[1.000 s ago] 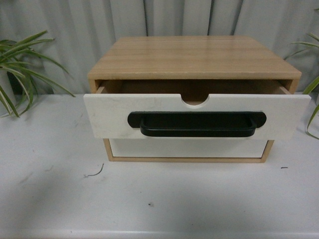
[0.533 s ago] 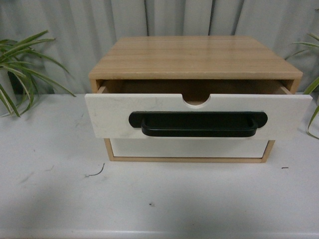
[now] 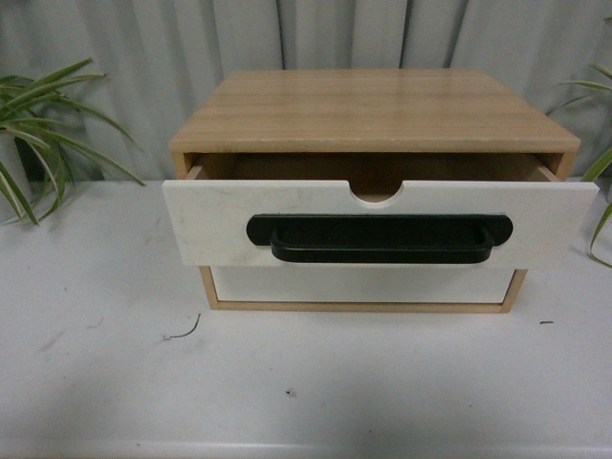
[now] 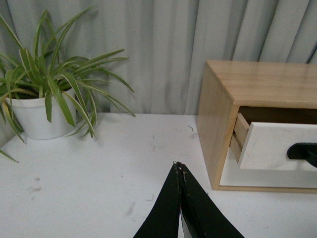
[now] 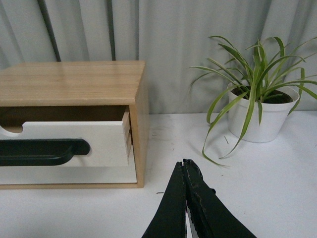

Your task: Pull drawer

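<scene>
The drawer [image 3: 220,222], white-fronted with a long black bar handle [image 3: 379,241] and a half-round notch in its top edge, stands partly pulled out of the wooden cabinet [image 3: 373,107] in the front view. It shows too in the left wrist view as the drawer [image 4: 277,146] and in the right wrist view as the drawer [image 5: 106,139]. Neither gripper appears in the front view. My left gripper [image 4: 178,166] is shut and empty, off the cabinet's left side. My right gripper [image 5: 184,163] is shut and empty, off its right side. Both hang above the white table.
Under the pulled drawer sits a plain white drawer front [image 3: 363,285] without a handle. A potted plant [image 4: 44,99] stands left of the cabinet and another potted plant [image 5: 257,106] to its right. Grey curtains hang behind. A small dark scrap [image 3: 182,333] lies on the table.
The drawer front has shifted very slightly rightward from a second ago; since half a second ago nothing has visibly moved.
</scene>
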Tool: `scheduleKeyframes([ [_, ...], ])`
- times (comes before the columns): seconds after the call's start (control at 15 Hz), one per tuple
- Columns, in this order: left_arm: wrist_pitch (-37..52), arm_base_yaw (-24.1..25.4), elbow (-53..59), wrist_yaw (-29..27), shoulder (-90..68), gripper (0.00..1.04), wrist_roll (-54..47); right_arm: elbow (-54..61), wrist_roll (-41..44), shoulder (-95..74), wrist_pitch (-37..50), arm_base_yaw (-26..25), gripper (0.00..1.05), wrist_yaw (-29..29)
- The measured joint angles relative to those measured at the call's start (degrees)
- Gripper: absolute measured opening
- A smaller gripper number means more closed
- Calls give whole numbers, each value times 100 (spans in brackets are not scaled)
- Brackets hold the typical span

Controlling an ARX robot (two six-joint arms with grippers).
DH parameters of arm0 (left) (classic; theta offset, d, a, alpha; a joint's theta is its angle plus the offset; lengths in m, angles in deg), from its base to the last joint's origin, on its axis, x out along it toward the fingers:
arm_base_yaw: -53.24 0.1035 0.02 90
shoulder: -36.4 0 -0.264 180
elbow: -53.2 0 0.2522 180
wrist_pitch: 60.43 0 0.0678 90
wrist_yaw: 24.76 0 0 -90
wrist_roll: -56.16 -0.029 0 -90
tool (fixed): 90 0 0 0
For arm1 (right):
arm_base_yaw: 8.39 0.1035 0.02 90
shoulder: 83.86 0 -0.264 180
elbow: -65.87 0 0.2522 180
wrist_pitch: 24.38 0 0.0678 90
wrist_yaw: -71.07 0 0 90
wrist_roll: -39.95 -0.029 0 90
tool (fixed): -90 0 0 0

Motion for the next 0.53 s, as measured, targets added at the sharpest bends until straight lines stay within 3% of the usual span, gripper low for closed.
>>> scheduleKeyframes([
  [0.13,-264,0,0,0,256,2,0,-4,0,267,-337,0,2,0],
  [0.2,-369,0,0,-4,350,2,0,-4,0,804,-1141,0,2,-4],
  [0.33,-520,0,0,0,516,2,0,-7,0,1123,-1167,0,2,0],
  [0.47,-1565,0,-4,-2,1451,2,-4,-4,0,1126,-1172,0,2,2],
  [0.53,-1469,0,-31,-4,1478,2,-17,-4,0,1121,-1180,0,2,-2],
])
